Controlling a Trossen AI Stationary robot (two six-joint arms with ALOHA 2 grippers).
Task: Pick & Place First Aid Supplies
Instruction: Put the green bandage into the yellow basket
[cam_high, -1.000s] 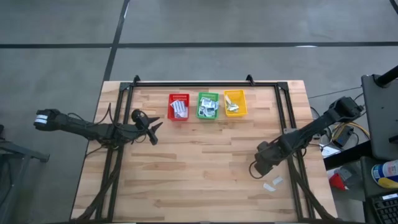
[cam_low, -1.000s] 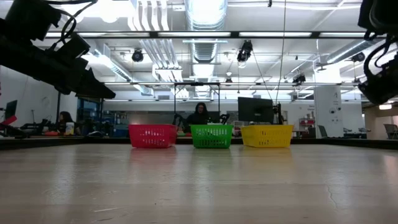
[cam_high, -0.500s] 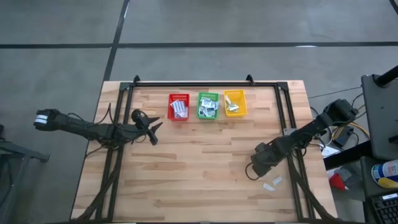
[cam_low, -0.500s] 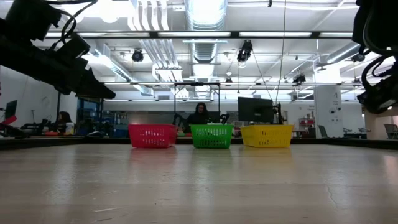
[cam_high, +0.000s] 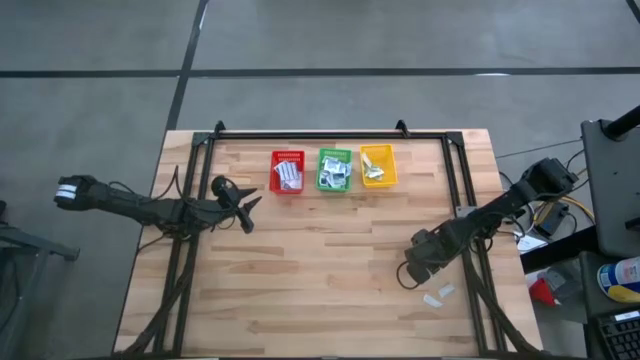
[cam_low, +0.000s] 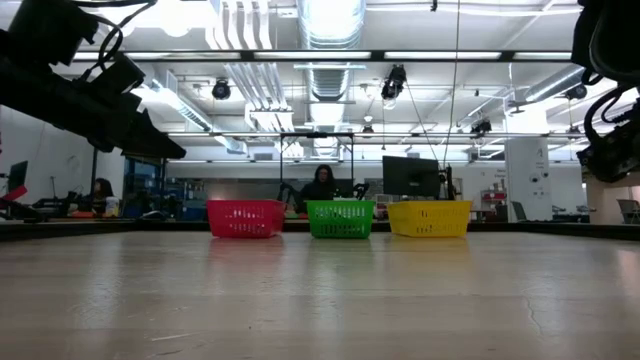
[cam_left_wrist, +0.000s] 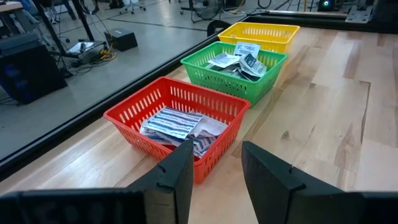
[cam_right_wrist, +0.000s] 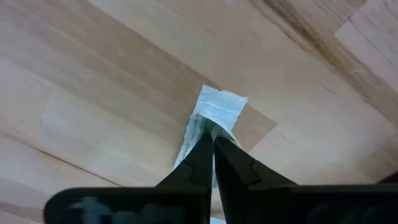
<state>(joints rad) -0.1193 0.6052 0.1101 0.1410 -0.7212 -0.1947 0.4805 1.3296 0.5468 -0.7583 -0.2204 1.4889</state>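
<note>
Low over the table, right tool (cam_right_wrist: 213, 144) pinches a packet (cam_right_wrist: 217, 109).

Print on the packets (cam_left_wrist: 242, 61) seems too small to read.

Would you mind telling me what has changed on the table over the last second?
The right gripper has closed on a pale packet near the table's front right, its arm shifting only slightly. The left gripper stayed open beside the red basket; the baskets and two loose packets did not move.
</note>
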